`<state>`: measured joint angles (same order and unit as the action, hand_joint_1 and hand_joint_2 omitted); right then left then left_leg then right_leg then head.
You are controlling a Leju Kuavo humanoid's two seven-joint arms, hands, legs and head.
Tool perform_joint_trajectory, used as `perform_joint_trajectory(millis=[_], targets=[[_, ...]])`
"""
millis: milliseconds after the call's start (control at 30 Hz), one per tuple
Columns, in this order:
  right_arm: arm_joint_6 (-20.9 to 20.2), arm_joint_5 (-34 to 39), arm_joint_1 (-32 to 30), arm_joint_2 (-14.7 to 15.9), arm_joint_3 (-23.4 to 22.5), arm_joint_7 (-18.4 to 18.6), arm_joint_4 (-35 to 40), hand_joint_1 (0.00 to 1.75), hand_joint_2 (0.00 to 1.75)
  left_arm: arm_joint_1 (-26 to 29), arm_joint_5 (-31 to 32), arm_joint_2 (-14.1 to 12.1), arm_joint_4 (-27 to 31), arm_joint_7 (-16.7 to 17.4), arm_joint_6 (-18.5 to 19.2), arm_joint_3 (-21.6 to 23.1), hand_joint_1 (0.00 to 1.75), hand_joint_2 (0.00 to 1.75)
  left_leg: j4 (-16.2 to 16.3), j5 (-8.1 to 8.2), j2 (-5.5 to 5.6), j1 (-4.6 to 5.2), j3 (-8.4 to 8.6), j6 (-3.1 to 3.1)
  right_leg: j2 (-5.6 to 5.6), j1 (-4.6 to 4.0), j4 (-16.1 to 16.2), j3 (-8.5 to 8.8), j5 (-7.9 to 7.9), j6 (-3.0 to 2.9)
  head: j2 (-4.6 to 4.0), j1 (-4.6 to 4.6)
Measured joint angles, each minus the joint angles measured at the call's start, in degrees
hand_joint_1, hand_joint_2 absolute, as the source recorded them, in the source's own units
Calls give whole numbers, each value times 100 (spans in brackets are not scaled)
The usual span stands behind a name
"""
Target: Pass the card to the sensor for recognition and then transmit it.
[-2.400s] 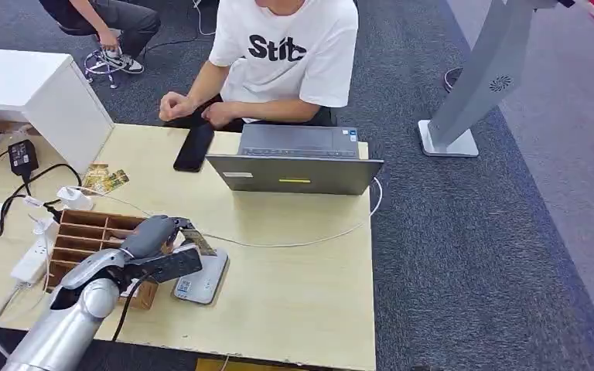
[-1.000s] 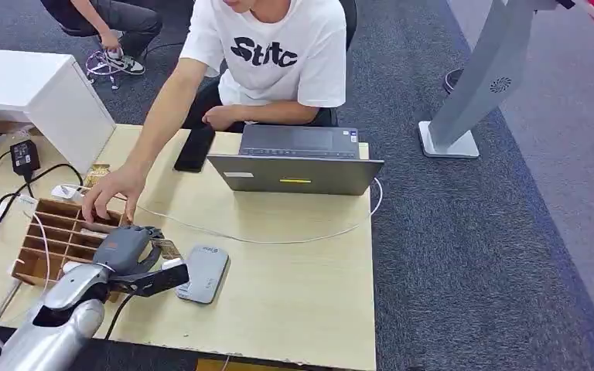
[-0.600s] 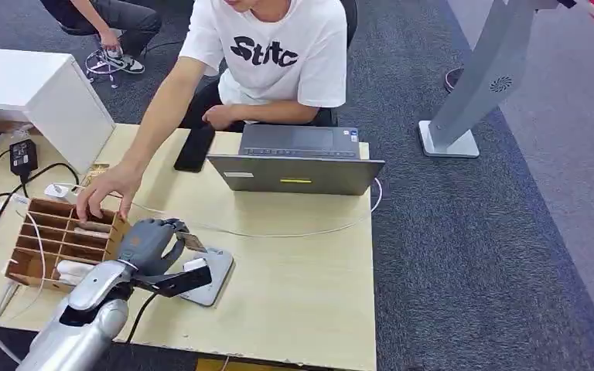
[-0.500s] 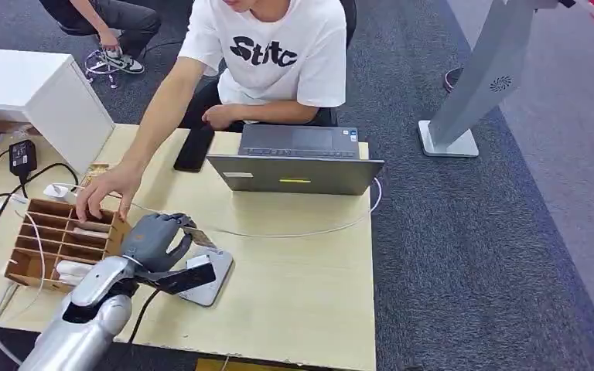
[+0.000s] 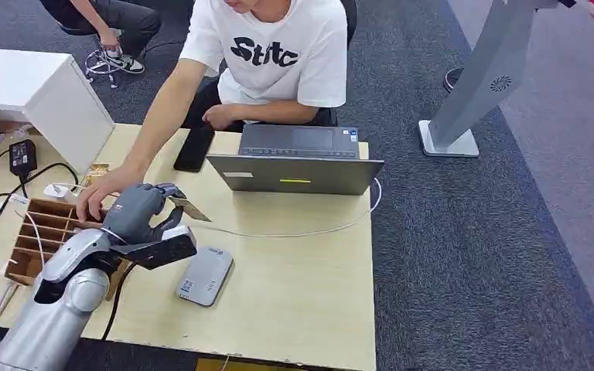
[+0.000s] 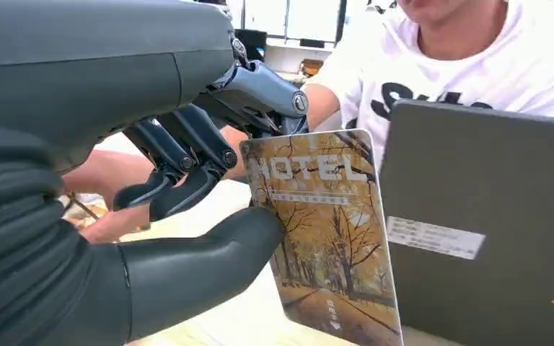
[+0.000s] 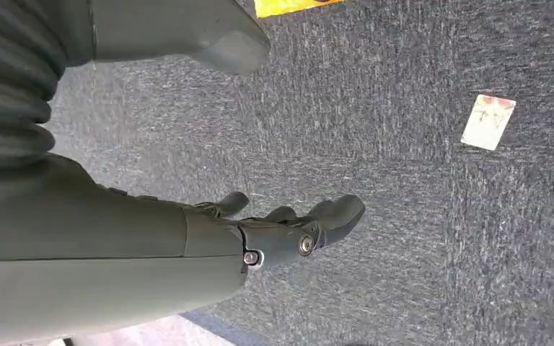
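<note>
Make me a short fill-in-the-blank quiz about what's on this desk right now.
1. The left hand holds a card printed with the word ____.
2. The grey sensor lies flat on the ____.
3. The person's hand rests at the wooden ____.
4. The right hand hangs over grey ____.

Missing words: HOTEL; table; organizer; carpet

Sensor [image 5: 204, 276] on table [image 5: 302, 286], before laptop [image 5: 295, 174].
</note>
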<state>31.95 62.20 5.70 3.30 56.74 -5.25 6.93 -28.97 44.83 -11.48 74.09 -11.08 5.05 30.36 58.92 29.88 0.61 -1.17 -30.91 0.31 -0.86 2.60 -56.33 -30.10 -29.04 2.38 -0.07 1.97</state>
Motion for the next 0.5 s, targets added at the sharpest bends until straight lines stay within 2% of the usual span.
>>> perform_joint_trajectory(millis=[133, 367, 500], targets=[[-13, 4, 7, -2, 68, 4, 0, 0, 175, 5, 173, 24, -262, 37, -103, 24, 175, 175, 0, 0, 0, 0, 0, 0, 0, 0, 0, -1, 0, 0, 0, 0], [-15, 4, 32, -2, 190, 28, 0, 0, 175, 24, 350, 234, -839, 52, -175, 192, 175, 175, 0, 0, -1, 1, -1, 0, -1, 1, 1, -1, 0, 0, 0, 2], [-15, 4, 32, -2, 192, 28, 0, 0, 175, 24, 352, 238, -850, 52, -181, 197, 175, 175, 0, 0, -1, 1, -1, 0, -1, 1, 2, -1, 0, 0, 0, 2]])
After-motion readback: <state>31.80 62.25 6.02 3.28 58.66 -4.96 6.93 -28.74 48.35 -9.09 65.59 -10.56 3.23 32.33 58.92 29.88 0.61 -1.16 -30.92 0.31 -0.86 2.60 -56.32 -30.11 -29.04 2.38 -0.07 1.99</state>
